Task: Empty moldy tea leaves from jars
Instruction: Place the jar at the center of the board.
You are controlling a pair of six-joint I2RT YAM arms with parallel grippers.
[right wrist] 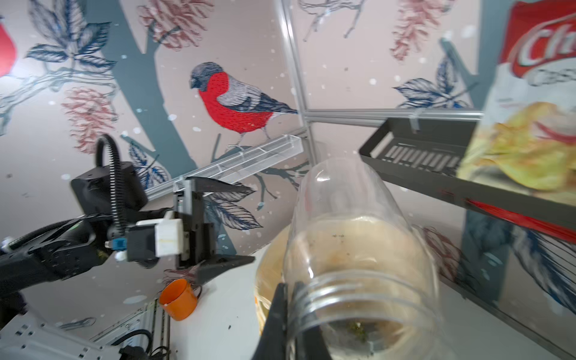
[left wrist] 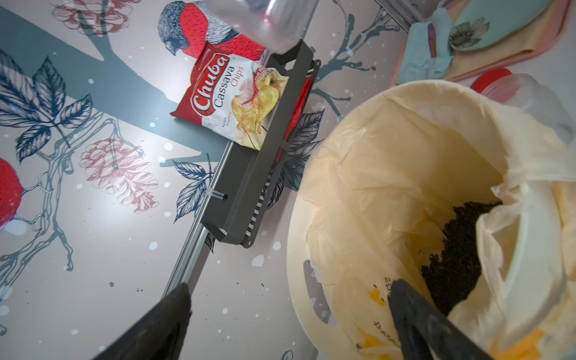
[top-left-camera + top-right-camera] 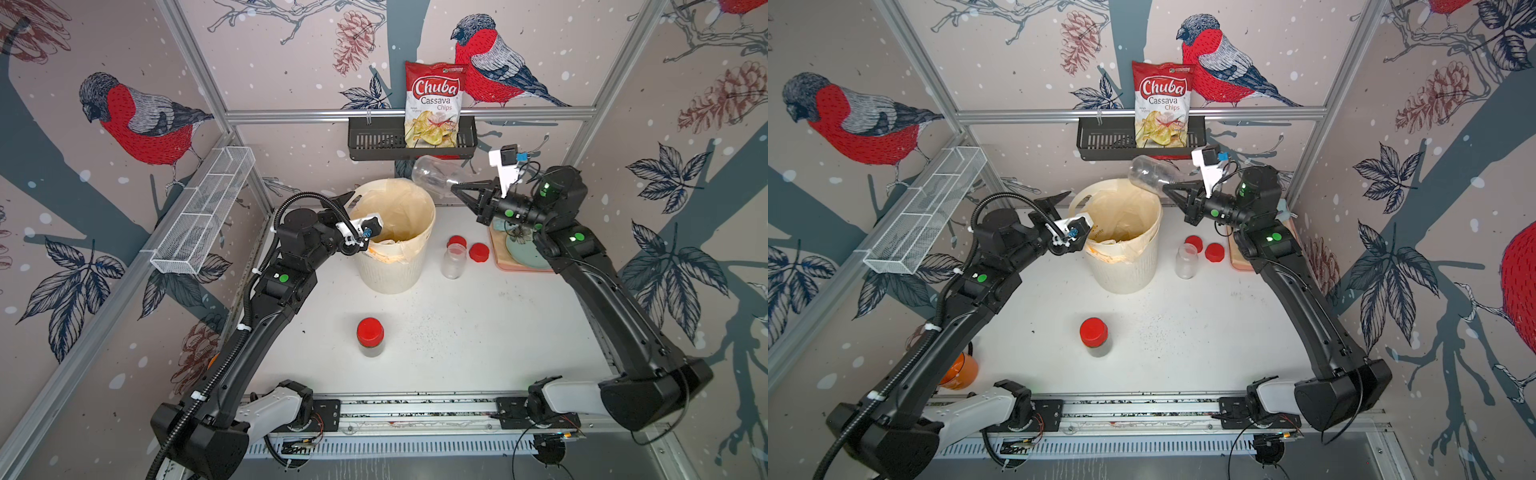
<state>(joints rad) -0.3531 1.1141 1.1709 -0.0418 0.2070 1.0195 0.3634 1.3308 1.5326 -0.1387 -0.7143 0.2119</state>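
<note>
In both top views the right claw (image 3: 457,189) is pinching the threaded mouth of a small clear cylindrical jar with no lid (image 3: 432,174). It is closed tight on the rim and holding the jar raised, nearly on its side, just past the far right edge of the tall white ribbed bin with a yellowish liner (image 3: 399,274). The left claw (image 3: 353,212) is hanging at the bin's far left rim. A second lidless clear jar (image 3: 453,262) is standing empty on the white counter (image 3: 498,332) beside two round red lids (image 3: 478,252). A third clear jar with a red screw lid (image 3: 1095,338) is waiting up front, something dark showing through its wall.

In the left wrist view the left claw (image 2: 290,285) is gaping wide and gripping nothing, one finger outside the bin and one over the liner. The dark crumbly tea leaves (image 2: 452,255) are lying heaped at the bottom of the bag.

In the right wrist view the held jar (image 1: 352,233) is looking almost clean, with a few greenish crumbs (image 1: 358,327) clinging near its mouth.

The pour seems all but finished. To end it well, the arm should be carrying the mouth squarely over the bin, tipping it downward and shaking gently before setting the jar beside its empty twin. So thin a pinch on the rim is calling for slow moves, since the jar could swing or slip.
</note>
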